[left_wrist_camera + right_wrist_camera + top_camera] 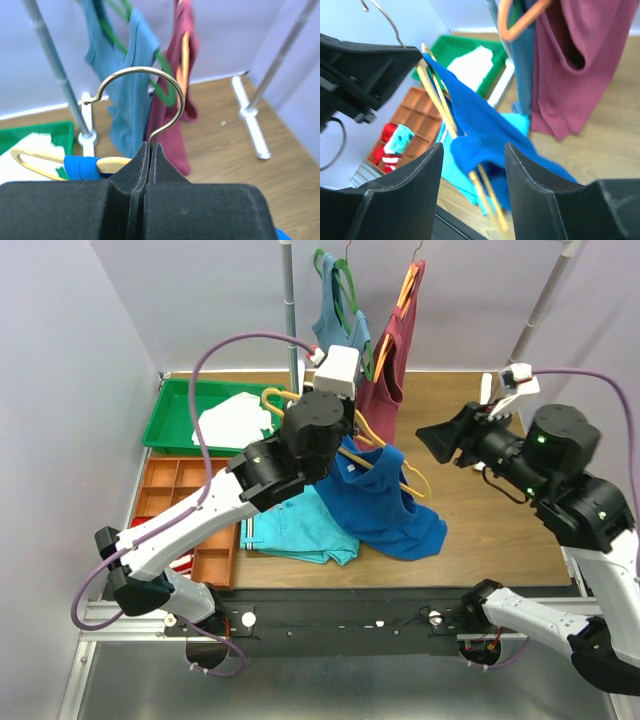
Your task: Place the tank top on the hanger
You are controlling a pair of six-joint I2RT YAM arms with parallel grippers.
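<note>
The royal blue tank top (385,505) hangs from the light-orange hanger (408,478), and its lower part lies on the table. My left gripper (150,146) is shut on the stem of the hanger's metal hook (150,80), holding it above the table. A blue strap (82,167) wraps one hanger arm (112,162). My right gripper (472,147) is open with nothing between its fingers. It stands a little to the right of the tank top (485,125) and hanger (437,100) and faces them. In the top view it (438,442) is apart from the cloth.
A rail pole (290,310) at the back carries a grey-blue top on a green hanger (335,310) and a maroon top (395,350). On the left are a green tray (175,425) with white cloth and an orange compartment box (170,490). A folded turquoise garment (295,530) lies beside the tank top.
</note>
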